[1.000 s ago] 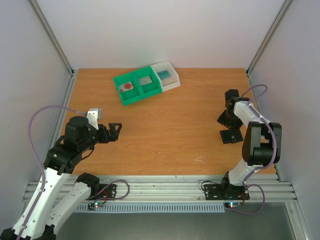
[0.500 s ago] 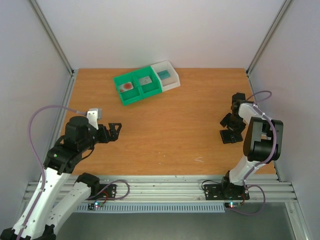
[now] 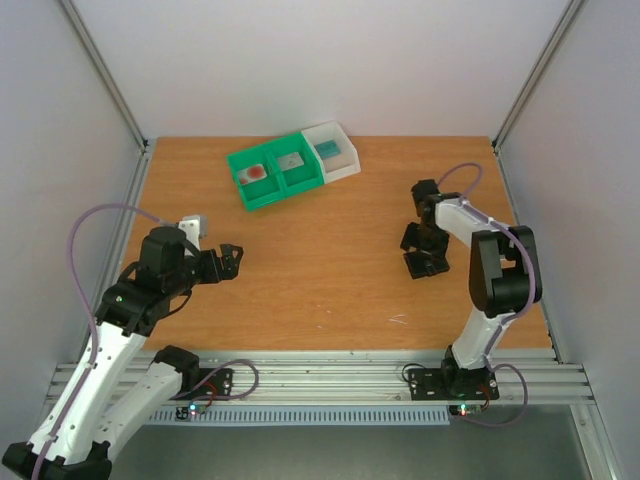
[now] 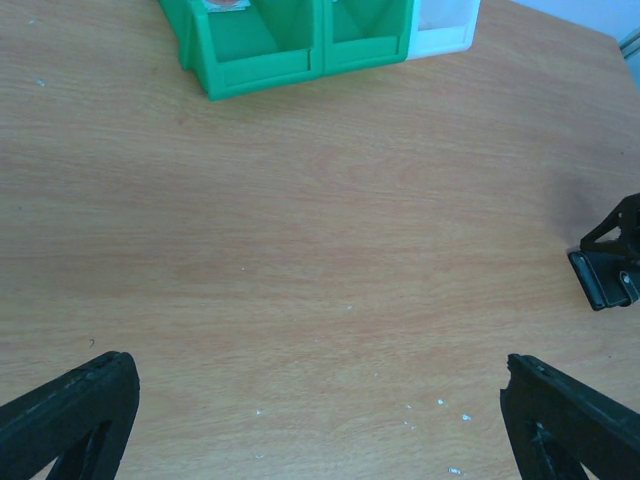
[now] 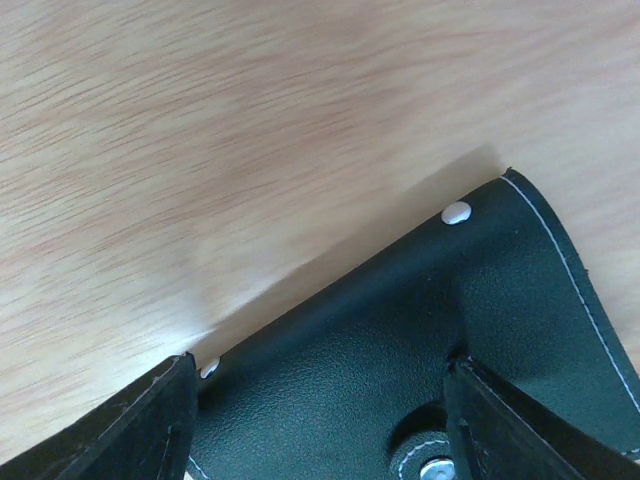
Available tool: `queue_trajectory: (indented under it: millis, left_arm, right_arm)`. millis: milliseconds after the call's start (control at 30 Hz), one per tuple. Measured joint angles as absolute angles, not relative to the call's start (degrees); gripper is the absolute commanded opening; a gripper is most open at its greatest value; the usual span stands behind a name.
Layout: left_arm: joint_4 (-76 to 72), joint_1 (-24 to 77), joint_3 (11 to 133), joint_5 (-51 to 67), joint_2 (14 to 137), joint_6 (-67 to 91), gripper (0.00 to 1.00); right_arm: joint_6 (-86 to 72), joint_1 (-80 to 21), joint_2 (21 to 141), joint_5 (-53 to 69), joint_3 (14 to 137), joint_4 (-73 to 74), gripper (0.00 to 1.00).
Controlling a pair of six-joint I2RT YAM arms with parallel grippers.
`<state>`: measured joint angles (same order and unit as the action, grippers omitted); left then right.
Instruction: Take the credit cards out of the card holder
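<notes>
At the table's far edge, your green bin (image 3: 285, 192) holds a red-blotched card (image 3: 256, 172) and a greyish card (image 3: 291, 160). The adjoining white bin (image 3: 342, 170) holds something teal (image 3: 327, 148). Your right jaws, part open, press on and slide the black card holder (image 5: 350, 330) on the table's right side. Your left jaws are spread wide over bare table near the left edge.

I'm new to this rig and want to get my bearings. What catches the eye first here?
The bright green bin stands out, next to a white bin near the back of the table. A red-blotched card lies in its leftmost compartment. On the right side, the right hand presses on and drags the black card holder, while the left hand hangs open on the left.
</notes>
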<state>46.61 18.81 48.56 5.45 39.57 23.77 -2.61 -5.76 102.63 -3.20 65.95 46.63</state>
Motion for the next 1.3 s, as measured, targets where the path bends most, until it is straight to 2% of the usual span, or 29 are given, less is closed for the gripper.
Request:
queue_trajectory:
  millis: [300, 700, 833, 1000, 1300]
  left_arm:
    - [47.7, 18.8, 48.6, 4.0, 39.7, 24.0, 0.99]
    - [49.6, 18.8, 49.0, 5.6, 43.5, 24.3, 0.98]
    - [49.5, 18.8, 49.0, 9.4, 44.7, 25.1, 0.96]
    - [47.9, 18.9, 48.3, 13.6, 44.8, 26.5, 0.94]
    - [44.9, 20.4, 46.0, 18.8, 50.1, 28.7, 0.89]
  right_arm:
    - [-1.1, -22.6, 106.8, -4.6, 71.1, 46.9, 0.67]
    - [3.6, -42.4, 105.4, -3.2, 70.0, 44.2, 0.64]
    - [2.8, -43.7, 100.5, -5.0, 69.1, 47.1, 0.59]
    - [-5.3, -43.3, 93.6, -8.6, 69.8, 53.1, 0.55]
    - [-21.8, -43.3, 92.1, -8.6, 62.4, 50.9, 0.53]
